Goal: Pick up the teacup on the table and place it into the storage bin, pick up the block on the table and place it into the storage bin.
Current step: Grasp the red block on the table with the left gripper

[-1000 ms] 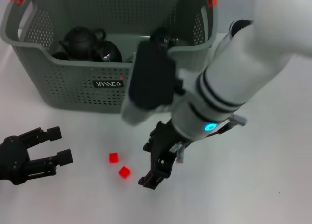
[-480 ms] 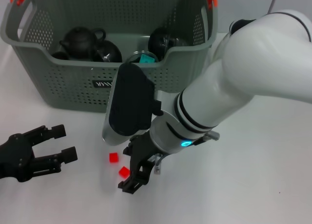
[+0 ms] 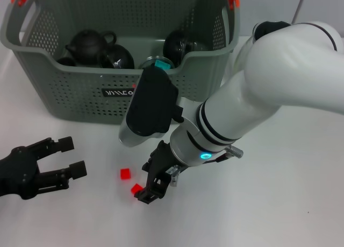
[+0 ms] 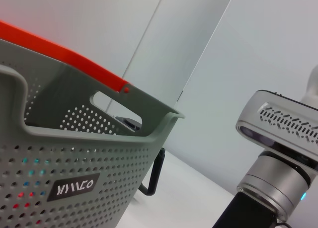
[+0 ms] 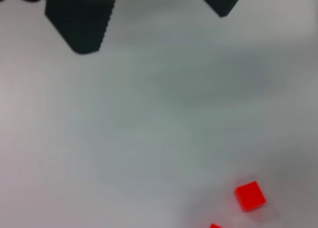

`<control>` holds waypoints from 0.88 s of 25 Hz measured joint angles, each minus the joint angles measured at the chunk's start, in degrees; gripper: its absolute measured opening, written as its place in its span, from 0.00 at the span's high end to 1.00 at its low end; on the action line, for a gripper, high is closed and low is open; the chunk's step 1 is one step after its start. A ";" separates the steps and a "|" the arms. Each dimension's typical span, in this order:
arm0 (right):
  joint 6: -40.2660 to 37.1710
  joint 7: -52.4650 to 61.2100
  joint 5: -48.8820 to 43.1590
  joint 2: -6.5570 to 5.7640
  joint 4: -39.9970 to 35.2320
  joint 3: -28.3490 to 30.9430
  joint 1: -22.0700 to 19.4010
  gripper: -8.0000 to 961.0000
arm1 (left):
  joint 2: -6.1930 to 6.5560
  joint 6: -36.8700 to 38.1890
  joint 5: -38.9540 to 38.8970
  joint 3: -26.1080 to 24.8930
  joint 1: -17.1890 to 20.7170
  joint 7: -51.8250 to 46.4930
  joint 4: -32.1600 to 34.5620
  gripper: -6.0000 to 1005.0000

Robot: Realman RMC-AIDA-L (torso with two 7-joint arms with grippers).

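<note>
The head camera looked steeply down on the storage bin (image 3: 118,53). The left wrist camera sat low beside that bin, facing up its wall. The right wrist camera looked closely down at the surface (image 5: 149,128).

A plain white table (image 3: 301,182) – pale, bare wall panels (image 4: 238,49) behind it
</note>
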 joint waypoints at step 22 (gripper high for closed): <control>-23.99 -10.06 -3.76 -1.23 -12.32 28.54 -9.77 0.33 | -0.25 -0.31 1.50 0.26 -1.29 -0.50 -0.36 0.07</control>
